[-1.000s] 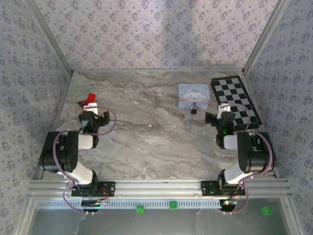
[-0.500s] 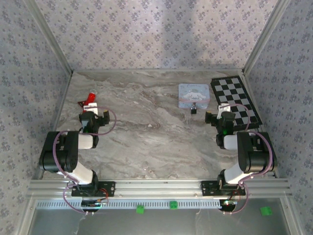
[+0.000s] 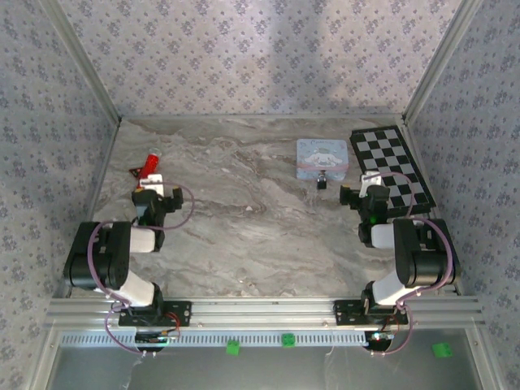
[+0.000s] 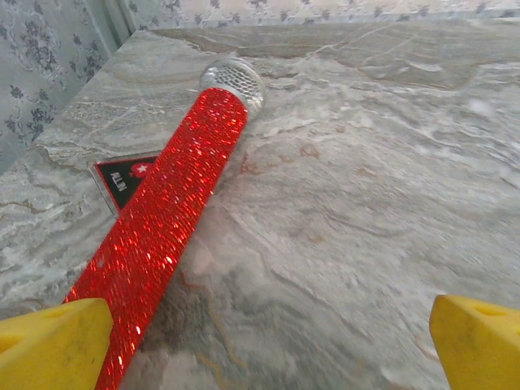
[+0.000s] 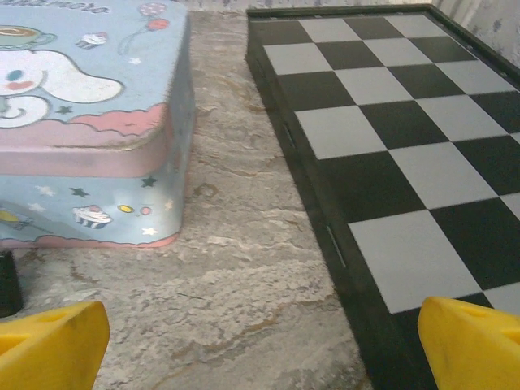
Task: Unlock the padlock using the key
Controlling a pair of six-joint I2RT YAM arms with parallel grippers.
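The padlock (image 3: pixel 322 182) is a tiny dark lock on the marble table, just in front of the pale blue cartoon tin (image 3: pixel 322 156). In the right wrist view its dark edge (image 5: pixel 6 284) peeks in at the far left, below the tin (image 5: pixel 89 122). My right gripper (image 3: pixel 367 185) (image 5: pixel 262 345) stands open over bare marble between the tin and the chessboard, holding nothing. My left gripper (image 3: pixel 153 185) (image 4: pixel 268 341) is open too, its left fingertip (image 4: pixel 53 341) beside a red glitter stick (image 4: pixel 166 219) (image 3: pixel 150 160). The key is hidden.
A black and white chessboard (image 3: pixel 392 166) (image 5: pixel 390 130) lies at the back right, close to my right gripper. A small black tag (image 4: pixel 122 177) sits under the red stick. Patterned walls close in the left, right and back sides.
My left gripper has drawn back slightly toward the near edge, uncovering a little more of the red stick. The right arm, padlock and tin have not moved.
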